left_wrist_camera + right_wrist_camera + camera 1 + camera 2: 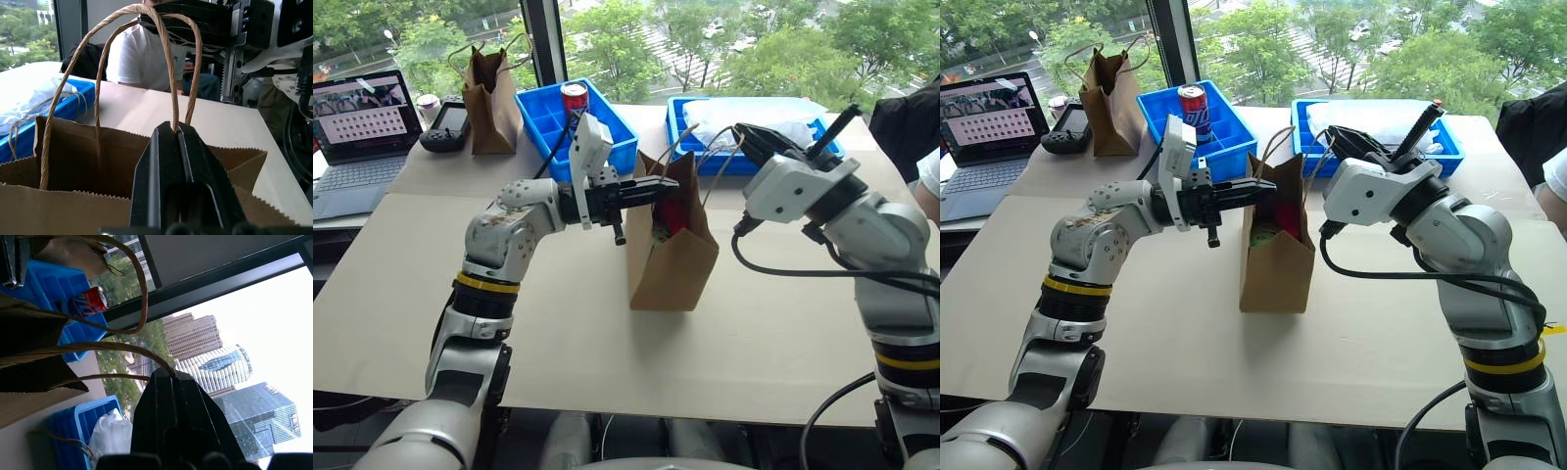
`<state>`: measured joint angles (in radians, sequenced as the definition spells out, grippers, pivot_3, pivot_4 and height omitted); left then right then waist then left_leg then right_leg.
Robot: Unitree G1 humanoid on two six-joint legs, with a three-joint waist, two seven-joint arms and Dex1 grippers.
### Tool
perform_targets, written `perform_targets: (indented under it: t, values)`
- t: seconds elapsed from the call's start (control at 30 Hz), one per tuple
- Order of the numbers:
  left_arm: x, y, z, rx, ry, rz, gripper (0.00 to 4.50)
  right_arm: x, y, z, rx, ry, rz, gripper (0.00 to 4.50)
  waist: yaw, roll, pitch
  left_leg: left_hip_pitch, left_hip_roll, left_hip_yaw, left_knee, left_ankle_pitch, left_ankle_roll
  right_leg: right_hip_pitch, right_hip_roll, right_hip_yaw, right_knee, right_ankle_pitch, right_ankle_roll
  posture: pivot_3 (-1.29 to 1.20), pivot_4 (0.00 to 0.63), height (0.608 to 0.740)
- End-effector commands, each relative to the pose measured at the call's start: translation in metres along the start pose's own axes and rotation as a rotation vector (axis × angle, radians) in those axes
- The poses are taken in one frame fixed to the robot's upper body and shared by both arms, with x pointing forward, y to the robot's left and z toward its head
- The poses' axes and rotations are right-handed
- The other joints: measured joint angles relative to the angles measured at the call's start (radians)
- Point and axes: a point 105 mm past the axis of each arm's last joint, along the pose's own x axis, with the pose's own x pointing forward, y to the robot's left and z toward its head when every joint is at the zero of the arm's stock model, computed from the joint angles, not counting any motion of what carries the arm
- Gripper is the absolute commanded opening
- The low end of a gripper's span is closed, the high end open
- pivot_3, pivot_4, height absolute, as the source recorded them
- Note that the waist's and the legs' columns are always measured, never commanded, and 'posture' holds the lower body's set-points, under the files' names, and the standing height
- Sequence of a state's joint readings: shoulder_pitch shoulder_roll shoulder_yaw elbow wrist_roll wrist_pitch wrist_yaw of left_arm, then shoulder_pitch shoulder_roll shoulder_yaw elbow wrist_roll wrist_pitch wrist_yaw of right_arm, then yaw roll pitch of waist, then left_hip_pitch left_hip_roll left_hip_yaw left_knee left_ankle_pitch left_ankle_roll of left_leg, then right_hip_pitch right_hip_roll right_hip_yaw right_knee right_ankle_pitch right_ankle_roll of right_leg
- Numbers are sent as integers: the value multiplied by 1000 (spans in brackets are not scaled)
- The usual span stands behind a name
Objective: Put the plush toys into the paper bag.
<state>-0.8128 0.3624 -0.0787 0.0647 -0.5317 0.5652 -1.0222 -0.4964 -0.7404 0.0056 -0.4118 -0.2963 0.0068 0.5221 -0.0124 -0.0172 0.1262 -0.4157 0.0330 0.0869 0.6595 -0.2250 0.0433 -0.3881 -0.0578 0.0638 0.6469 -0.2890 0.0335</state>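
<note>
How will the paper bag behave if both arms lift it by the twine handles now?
The paper bag will probably sag and sway: thin paper, and each gripper, left and right, pinches only a thin twine handle. It is likely light, with soft toys inside.

Brown paper bag (671, 264) (red toy (672, 217) inside).

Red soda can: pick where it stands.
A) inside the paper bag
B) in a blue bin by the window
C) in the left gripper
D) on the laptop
B: the can stands upright in a compartment of the blue bin, behind the bag.
</note>
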Motion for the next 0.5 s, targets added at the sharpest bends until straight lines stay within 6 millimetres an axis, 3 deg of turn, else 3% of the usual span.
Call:
perform_targets:
  t: [0.03, 0.3, 0.37, 0.5]
  values:
    - [-5, -1, -1, 40, 11, -2, 0, 2, -5, 18, 17, -50, -4, 62, -1, 0, 0, 0, 0, 0, 0, 0, 0, 0, 0, 0, 0, 0, 0, 0, 150, 734]
    - [-13, 5, -16, 54, 88, 21, 0, -9, 20, 11, 118, 15, 75, 62, 3, 0, 0, 0, 0, 0, 0, 0, 0, 0, 0, 0, 0, 0, 0, 0, 150, 734]
    - [-15, 8, -18, 59, 95, 39, 0, -11, 21, 10, 156, 20, 68, 624, 2, 0, 0, 0, 0, 0, 0, 0, 0, 0, 0, 0, 0, 0, 0, 0, 150, 734]
    - [-16, 10, -7, -25, 31, 37, 1150, -15, 16, 8, 194, 31, 51, 1775, 0, 0, 0, 0, 0, 0, 0, 0, 0, 0, 0, 0, 1, 0, 0, 0, 150, 734]
